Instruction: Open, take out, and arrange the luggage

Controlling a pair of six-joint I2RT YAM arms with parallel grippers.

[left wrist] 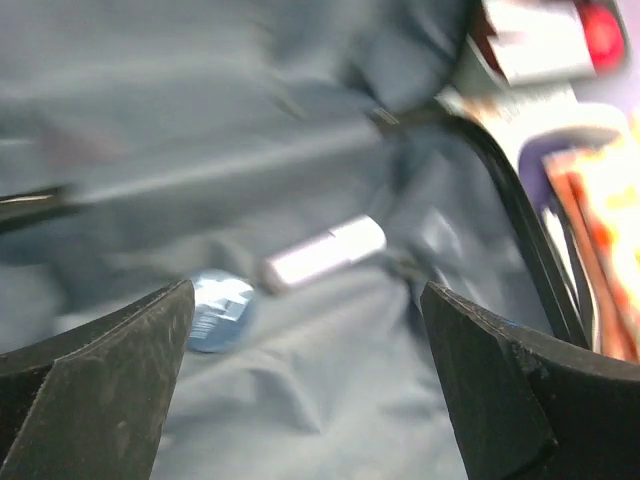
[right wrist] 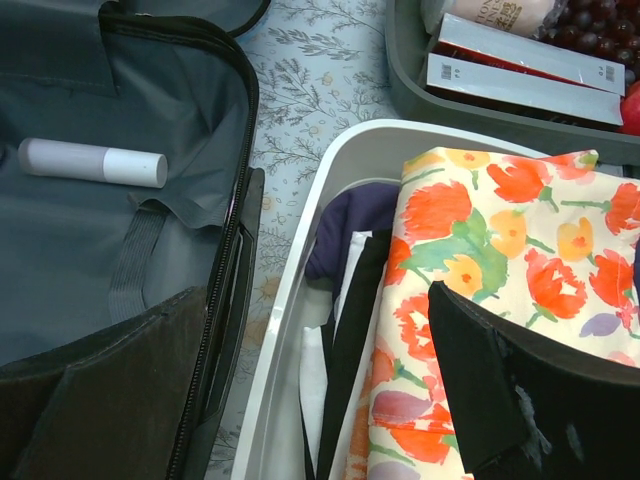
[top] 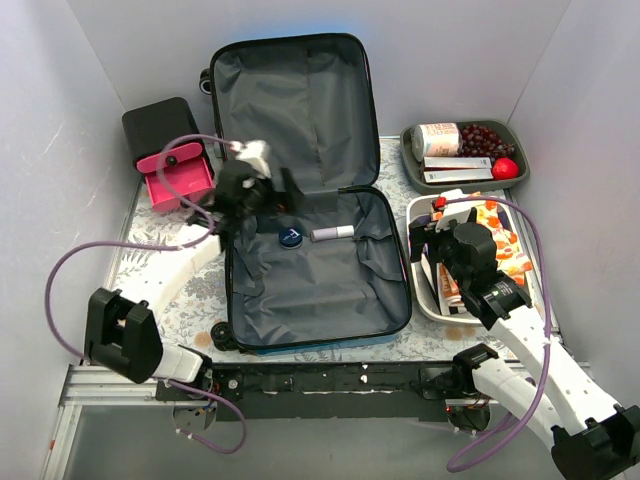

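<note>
The luggage (top: 310, 300) lies open mid-table, so I can reach in from above. My right gripper (right wrist: 310, 330) hangs wide and empty over the white tray (right wrist: 340, 150) beside it; farther in, my left gripper (left wrist: 305, 290), also spread empty, hovers above the tin (top: 290, 236) and tube (top: 332, 233) awaiting removal.

The left wrist view is smeared by motion: the pale tube (left wrist: 325, 253) and the small round blue item (left wrist: 218, 310) on the lining of the luggage (left wrist: 300, 400) are blurred, and no label can be read. In the right wrist view the white bin (right wrist: 285, 320) is cut off at the near and right edges, and the grey tray (right wrist: 405, 60) at the far edge. What lies beneath the floral cloth (right wrist: 470, 220) is hidden. From above, part of the bin is covered by the right gripper (top: 435, 232).
</note>
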